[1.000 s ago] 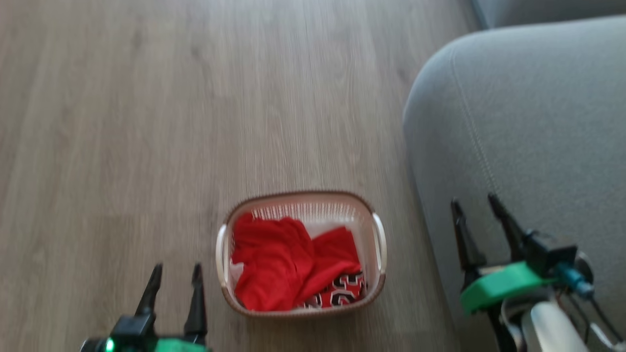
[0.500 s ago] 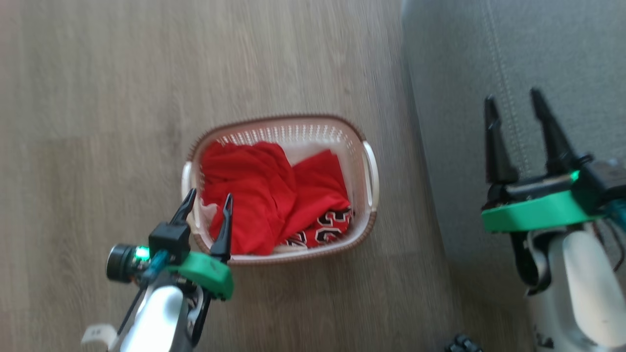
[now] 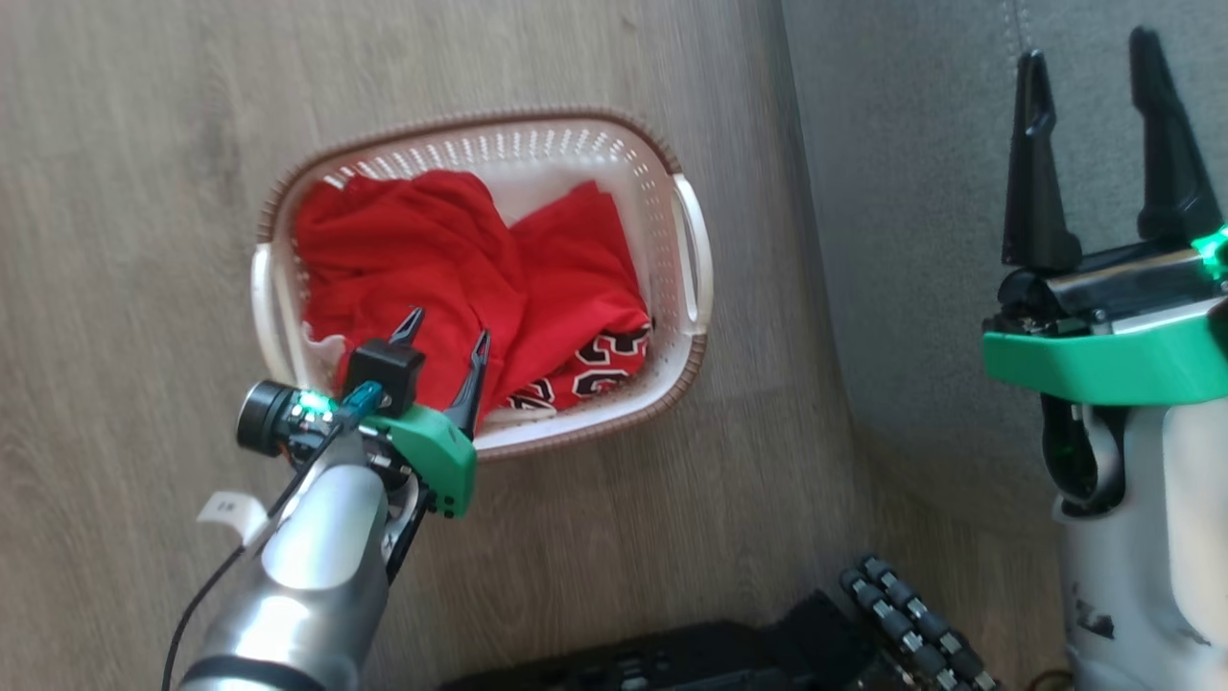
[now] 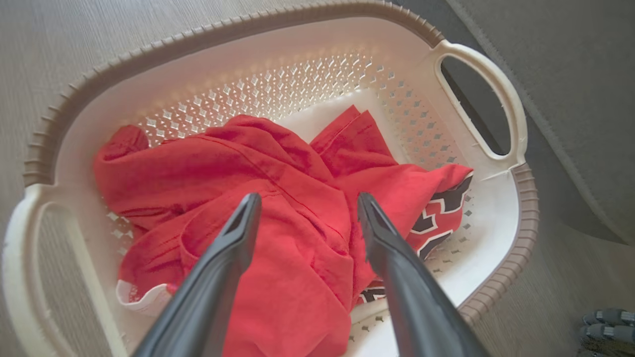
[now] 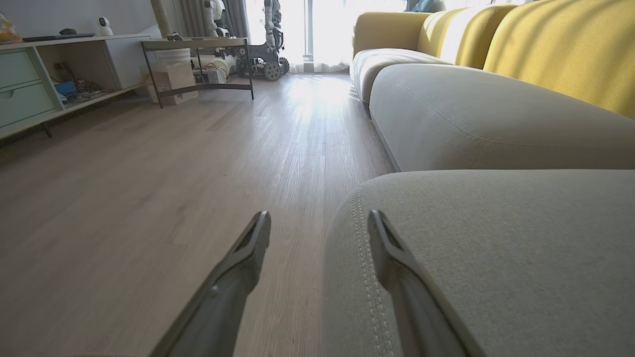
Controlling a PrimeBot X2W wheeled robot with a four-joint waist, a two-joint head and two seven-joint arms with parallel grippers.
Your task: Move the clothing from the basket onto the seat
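The cream basket stands on the wood floor beside the grey sofa. Crumpled red jerseys with black-and-white lettering lie inside it. My left gripper hangs open just above the red fabric at the basket's near side, nothing between its fingers. At the right, my right gripper is open and holds nothing, over the sofa's front edge.
The robot's dark base with grey rollers sits at the bottom of the head view. Further along the floor stand a metal-framed table, a low cabinet and yellow back cushions behind the seat.
The head camera has tilted down and moved closer, so the basket looks larger. My left gripper has reached forward from beside the basket to above the clothing inside it.
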